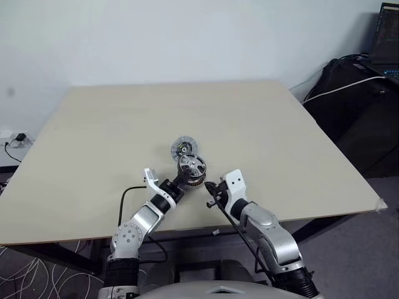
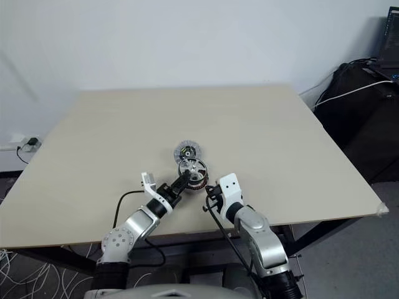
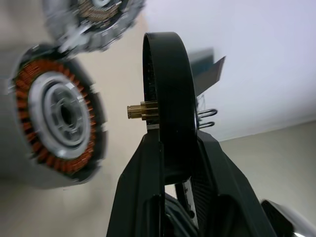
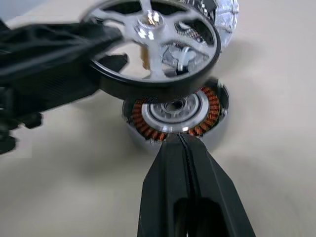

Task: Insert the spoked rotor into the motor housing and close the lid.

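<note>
In the head view, your left gripper [image 1: 182,179] is clamping the spoked rotor [image 1: 192,165] by its rim above the motor housing [image 1: 196,179], with the lid [image 1: 182,148] lying at 11 o'clock. In the right wrist view, your right gripper [image 4: 180,140], fingers fully closed and holding nothing, is just short of the housing's near wall, probably ready to steady it for insertion. The rotor is covering part of the windings, but you can see that the hubs are not yet aligned.

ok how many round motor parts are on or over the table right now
3. The spoked rotor is held in the left gripper above the motor housing on the table; the lid lies just behind them.
</note>
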Available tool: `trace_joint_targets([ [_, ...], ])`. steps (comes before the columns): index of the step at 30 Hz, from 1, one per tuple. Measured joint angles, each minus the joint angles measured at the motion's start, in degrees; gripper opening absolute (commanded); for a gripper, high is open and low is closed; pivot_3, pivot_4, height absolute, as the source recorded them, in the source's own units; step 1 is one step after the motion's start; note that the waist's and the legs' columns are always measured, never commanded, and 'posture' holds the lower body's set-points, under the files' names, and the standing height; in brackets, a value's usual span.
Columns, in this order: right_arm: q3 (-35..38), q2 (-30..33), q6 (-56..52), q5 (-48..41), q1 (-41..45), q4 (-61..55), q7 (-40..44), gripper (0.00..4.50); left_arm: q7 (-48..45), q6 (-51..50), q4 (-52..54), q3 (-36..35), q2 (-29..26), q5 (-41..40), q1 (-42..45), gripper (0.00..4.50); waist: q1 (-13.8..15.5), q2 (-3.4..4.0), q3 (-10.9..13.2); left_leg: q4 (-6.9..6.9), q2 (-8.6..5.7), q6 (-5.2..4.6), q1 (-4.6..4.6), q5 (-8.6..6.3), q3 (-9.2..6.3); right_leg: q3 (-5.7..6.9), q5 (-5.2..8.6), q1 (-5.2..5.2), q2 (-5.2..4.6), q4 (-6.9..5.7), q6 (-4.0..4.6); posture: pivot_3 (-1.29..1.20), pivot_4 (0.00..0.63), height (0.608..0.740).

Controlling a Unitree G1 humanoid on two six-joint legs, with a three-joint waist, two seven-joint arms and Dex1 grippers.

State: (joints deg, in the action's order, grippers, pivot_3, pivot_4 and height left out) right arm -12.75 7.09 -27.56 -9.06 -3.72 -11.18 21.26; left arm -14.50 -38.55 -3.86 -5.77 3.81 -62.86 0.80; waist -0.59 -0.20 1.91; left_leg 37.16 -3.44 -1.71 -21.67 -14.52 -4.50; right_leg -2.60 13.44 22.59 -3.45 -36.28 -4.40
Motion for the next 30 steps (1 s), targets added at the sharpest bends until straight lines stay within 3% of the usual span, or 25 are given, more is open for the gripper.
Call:
trace_joint_targets([
  [23, 0.87, 0.51, -1.50, -0.64, -0.63, -2.48, -0.56, 0.00, -1.55, 0.29, -8.80, -1.01, -0.07, 3.82, 3.46, 0.42, 0.08, -0.01, -0.01, 0.01, 0.00, 0.06, 0.00, -0.03, 0.00, 0.00, -0.03, -0.03, -0.01, 0.03, -0.04, 0.00, 0.000, 0.740],
  [30, 0.89, 0.48, -1.65, -0.64, -1.05, -2.54, -0.88, 0.00, -2.46, 0.24, -9.51, -1.11, -0.09, 4.09, 3.85, 2.69, 0.09, 0.01, -0.02, 0.02, 0.00, 0.04, 0.01, -0.02, 0.00, 0.00, -0.04, -0.04, -0.02, 0.04, -0.04, 0.00, 0.000, 0.740],
])
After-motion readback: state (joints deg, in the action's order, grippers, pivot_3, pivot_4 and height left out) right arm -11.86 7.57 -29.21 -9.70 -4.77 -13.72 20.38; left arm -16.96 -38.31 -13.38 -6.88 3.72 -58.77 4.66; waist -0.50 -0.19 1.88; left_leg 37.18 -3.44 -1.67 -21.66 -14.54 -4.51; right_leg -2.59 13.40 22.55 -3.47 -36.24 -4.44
